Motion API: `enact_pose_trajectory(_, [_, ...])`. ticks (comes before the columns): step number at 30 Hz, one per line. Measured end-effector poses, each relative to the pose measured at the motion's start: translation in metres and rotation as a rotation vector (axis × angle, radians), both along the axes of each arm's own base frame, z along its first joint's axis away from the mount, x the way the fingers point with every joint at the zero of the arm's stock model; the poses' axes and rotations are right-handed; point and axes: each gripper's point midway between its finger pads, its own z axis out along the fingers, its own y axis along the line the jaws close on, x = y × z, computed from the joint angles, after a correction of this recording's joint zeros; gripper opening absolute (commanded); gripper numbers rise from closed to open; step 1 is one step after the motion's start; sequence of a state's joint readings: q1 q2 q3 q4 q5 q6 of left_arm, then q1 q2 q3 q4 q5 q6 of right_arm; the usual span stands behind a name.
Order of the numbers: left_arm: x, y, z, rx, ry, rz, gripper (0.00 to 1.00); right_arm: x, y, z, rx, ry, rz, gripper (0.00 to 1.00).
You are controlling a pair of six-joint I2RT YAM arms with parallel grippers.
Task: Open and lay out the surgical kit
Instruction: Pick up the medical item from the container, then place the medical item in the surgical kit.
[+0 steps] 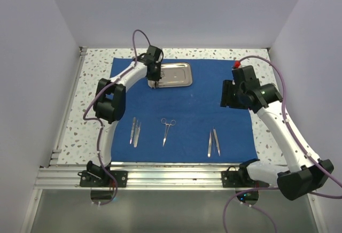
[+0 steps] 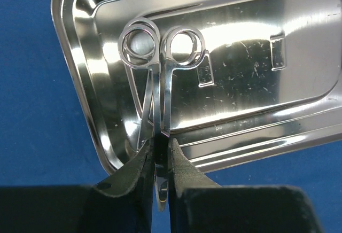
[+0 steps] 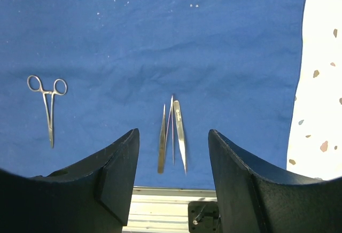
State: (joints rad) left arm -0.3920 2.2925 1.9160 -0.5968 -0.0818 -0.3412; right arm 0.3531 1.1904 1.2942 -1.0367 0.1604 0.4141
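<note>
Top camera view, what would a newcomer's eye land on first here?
The wide royal-blue cloth wrap spread over the speckled table, with a shiny rectangular steel tray at its far edge. There the left hand pinches ring-handled steel scissors over the tray. Along the near edge lie slim steel tweezers, ring-handled forceps and more tweezers; the right hand hovers open over the cloth's right side.

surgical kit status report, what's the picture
Left tool shut on scissors over tray. Right tool open, empty, above cloth. Cloth spread flat; forceps, left tweezers, right tweezers laid out. Nothing in the way.
</note>
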Motion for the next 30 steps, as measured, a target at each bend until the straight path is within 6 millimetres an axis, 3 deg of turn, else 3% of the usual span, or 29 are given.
enact_pose_trajectory(2, [-0.001, -0.003, 0.0, -0.001, -0.002, -0.004, 0.0, -0.002, -0.001, -0.001, 0.0, 0.001, 0.0, 0.58])
enact_pose_trajectory(11, [-0.009, -0.007, 0.002, 0.015, 0.003, 0.003, 0.0, -0.008, -0.003, -0.004, -0.002, 0.002, -0.001, 0.58])
enact_pose_trajectory(16, [-0.034, -0.012, 0.032, 0.016, -0.017, 0.021, 0.0, -0.007, -0.002, -0.004, 0.001, 0.001, 0.0, 0.58])
enact_pose_trajectory(19, [-0.074, -0.03, 0.06, -0.01, -0.037, 0.008, 0.0, -0.005, 0.002, 0.002, 0.022, -0.003, 0.008, 0.58])
enact_pose_trajectory(21, [-0.116, -0.048, 0.08, -0.039, -0.05, -0.025, 0.0, 0.001, 0.007, 0.012, 0.044, -0.021, 0.01, 0.58])
enact_pose_trajectory(24, [-0.174, -0.071, 0.093, -0.074, -0.053, -0.08, 0.0, 0.01, 0.017, 0.026, 0.081, -0.049, 0.02, 0.58])
enact_pose_trajectory(27, [-0.234, -0.086, 0.078, -0.084, 0.0, -0.119, 0.0, 0.014, 0.028, 0.032, 0.103, -0.054, 0.042, 0.58])
enact_pose_trajectory(30, [-0.273, -0.085, 0.045, -0.047, 0.083, -0.114, 0.0, 0.013, 0.041, 0.028, 0.099, -0.036, 0.081, 0.58])
